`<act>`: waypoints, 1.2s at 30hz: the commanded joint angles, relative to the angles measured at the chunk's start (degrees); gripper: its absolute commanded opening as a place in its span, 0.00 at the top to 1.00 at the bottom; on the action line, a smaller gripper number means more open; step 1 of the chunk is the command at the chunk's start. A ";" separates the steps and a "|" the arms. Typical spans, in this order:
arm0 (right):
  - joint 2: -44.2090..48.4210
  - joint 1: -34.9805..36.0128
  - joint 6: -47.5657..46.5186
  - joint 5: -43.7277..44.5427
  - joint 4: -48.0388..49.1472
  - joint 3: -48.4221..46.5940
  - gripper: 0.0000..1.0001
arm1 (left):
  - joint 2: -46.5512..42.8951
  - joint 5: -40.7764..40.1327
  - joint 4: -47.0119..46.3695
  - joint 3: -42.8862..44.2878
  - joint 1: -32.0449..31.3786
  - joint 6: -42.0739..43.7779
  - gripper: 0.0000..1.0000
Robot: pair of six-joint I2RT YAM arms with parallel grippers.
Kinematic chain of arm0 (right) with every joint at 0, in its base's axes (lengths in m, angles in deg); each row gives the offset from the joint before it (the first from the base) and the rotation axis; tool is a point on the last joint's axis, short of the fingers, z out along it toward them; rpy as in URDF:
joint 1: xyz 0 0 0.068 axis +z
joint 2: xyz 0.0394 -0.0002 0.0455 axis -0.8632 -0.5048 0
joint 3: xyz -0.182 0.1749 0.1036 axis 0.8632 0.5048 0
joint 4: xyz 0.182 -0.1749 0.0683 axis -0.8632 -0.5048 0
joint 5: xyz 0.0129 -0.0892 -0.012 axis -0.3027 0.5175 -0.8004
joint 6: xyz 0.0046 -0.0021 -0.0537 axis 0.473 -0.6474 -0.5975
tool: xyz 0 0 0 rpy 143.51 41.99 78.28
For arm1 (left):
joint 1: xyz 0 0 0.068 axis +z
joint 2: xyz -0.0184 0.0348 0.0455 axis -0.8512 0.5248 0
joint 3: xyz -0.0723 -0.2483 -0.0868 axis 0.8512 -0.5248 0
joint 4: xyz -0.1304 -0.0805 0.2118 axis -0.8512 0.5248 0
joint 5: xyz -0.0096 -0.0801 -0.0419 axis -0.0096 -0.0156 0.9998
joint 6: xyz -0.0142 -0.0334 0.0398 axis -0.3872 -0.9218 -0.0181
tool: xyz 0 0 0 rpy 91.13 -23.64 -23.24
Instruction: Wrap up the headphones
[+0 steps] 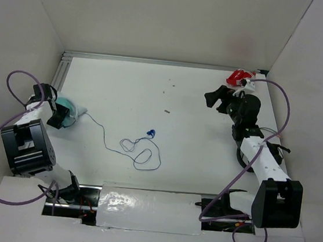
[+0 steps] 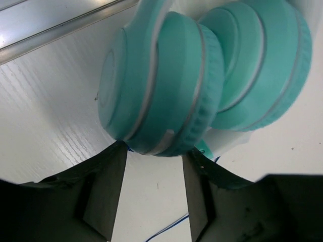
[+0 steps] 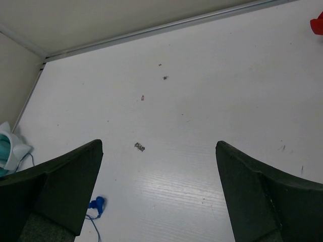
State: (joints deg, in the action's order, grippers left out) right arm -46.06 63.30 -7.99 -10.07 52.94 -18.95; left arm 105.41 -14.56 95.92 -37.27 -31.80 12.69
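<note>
The headphones (image 1: 69,112) lie at the table's left edge, teal ear cups together, white headband beside them. In the left wrist view the cups (image 2: 166,75) take up the upper middle and right of the frame. My left gripper (image 1: 57,118) (image 2: 154,147) is half closed, its fingertips (image 2: 121,151) pressed on either side of the near cup's lower edge. The thin dark-blue cord (image 1: 140,151) runs from the headphones in loose loops across the table's middle to its blue plug (image 1: 150,133) (image 3: 96,204); a bit of it shows between the left fingers (image 2: 166,229). My right gripper (image 1: 214,98) (image 3: 159,145) is wide open and empty, above the table at the back right.
A small red and white object (image 1: 239,77) (image 3: 318,22) lies in the back right corner behind the right gripper. A small dark scrap (image 1: 166,111) (image 3: 139,146) lies mid-table. White walls enclose the table, with a metal rail (image 1: 156,61) along the back.
</note>
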 commanded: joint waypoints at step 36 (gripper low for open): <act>1.06 0.34 -0.88 1.30 1.67 -1.78 0.00 | -1.67 5.15 -3.32 12.46 -10.02 23.55 0.04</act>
State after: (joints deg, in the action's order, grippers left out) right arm -43.92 63.30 -8.38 -9.35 52.90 -18.87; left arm 101.25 -12.71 98.91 -27.74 -41.99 26.26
